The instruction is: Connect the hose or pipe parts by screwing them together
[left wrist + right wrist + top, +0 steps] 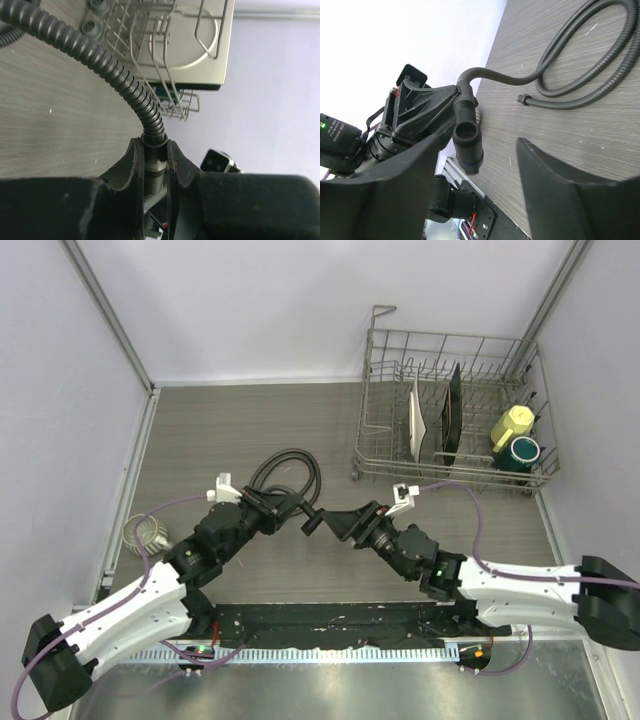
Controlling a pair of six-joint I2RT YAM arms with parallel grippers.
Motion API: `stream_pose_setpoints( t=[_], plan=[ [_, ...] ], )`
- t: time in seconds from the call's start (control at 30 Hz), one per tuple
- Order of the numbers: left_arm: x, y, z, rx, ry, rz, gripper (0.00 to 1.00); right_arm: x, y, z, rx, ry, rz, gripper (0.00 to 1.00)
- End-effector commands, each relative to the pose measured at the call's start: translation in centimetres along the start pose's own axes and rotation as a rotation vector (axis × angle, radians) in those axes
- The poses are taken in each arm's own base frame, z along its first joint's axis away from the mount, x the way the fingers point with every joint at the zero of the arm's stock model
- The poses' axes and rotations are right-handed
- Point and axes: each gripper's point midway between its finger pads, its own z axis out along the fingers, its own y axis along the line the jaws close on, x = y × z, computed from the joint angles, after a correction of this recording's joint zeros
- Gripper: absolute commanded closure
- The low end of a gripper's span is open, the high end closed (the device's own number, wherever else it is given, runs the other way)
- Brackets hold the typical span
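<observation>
The long black ribbed hose (285, 468) lies looped on the table. My left gripper (288, 510) is shut on its end connector (154, 167), and the hose (112, 72) curves up out of the jaws. The small black T-shaped fitting (313, 523) sits on that connector, sticking out past the left fingers. In the right wrist view the fitting (468, 142) hangs between the spread fingers of my right gripper (480, 144), which is open and touches nothing. The hose's other end (522, 99) rests free on the table.
A wire dish rack (450, 340) stands at the back right with a white plate (420, 420), a dark board (453, 410), a yellow cup (512, 423) and a green cup (523, 450). A small coil of pale cable (148, 533) lies at the left wall.
</observation>
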Motion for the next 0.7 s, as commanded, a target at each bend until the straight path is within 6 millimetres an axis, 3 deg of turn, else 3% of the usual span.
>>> stream_pose_setpoints(
  t=[0.0,0.03,0.07,0.1,0.13,0.2,0.23,0.27,0.3,0.33,0.37,0.47,0.5,0.6,0.67],
  plan=[
    [-2.1,-3.4,-0.2,0.096,-0.099,-0.008,1.0,-2.6,0.9,-1.0,0.059,-0.023,-0.056,0.16],
    [-2.0,-3.3,-0.2,0.08,-0.097,-0.002,1.0,-4.1,2.1,-1.6,0.053,-0.041,-0.123,0.14],
    [-2.0,-3.1,-0.3,0.059,-0.093,0.008,1.0,-3.9,0.0,-2.3,0.141,-0.003,-0.234,0.13],
    [-1.9,-3.0,-0.3,0.05,-0.086,0.014,1.0,-4.7,-0.1,-2.7,0.153,-0.008,-0.315,0.12],
    [-1.8,-2.7,-0.3,0.029,-0.081,0.018,1.0,-5.7,0.5,-3.1,0.123,0.005,-0.516,0.12],
    [-1.5,-2.9,-0.4,0.014,-0.066,0.022,1.0,-6.2,1.6,-3.5,0.057,0.042,-0.737,0.12],
    [-1.4,-2.5,-0.4,-0.012,-0.06,0.03,1.0,-6.9,3.6,-3.5,0.0,0.054,-0.845,0.12],
    [-1.4,-3.1,-0.4,-0.012,-0.054,0.029,1.0,-6.6,2.7,-3.2,0.003,0.124,-1.075,0.12],
    [-1.2,-3.1,-0.3,-0.025,-0.047,0.032,1.0,-6.7,3.1,-3.0,-0.032,0.156,-1.211,0.12],
    [-1.1,-2.6,-0.3,-0.053,-0.036,0.038,1.0,-6.9,4.9,-2.8,-0.094,0.17,-1.315,0.11],
    [-1.0,-3.3,-0.4,-0.051,-0.03,0.035,1.0,-6.8,4.3,-2.2,-0.113,0.218,-1.546,0.11],
    [-0.6,-3.6,-0.3,-0.088,-0.007,0.035,1.0,-6.0,6.3,-1.7,-0.195,0.198,-1.834,0.08],
    [-0.5,-3.6,-0.3,-0.098,-0.001,0.034,1.0,-5.3,6.3,-1.2,-0.229,0.208,-2.001,0.06],
    [0.0,-3.6,-0.2,-0.136,0.023,0.023,1.0,-3.3,7.6,-0.4,-0.294,0.173,-2.242,0.04],
    [0.1,-3.9,-0.3,-0.135,0.029,0.016,1.0,-2.1,8.2,-0.3,-0.346,0.165,-2.303,0.04]
  ],
)
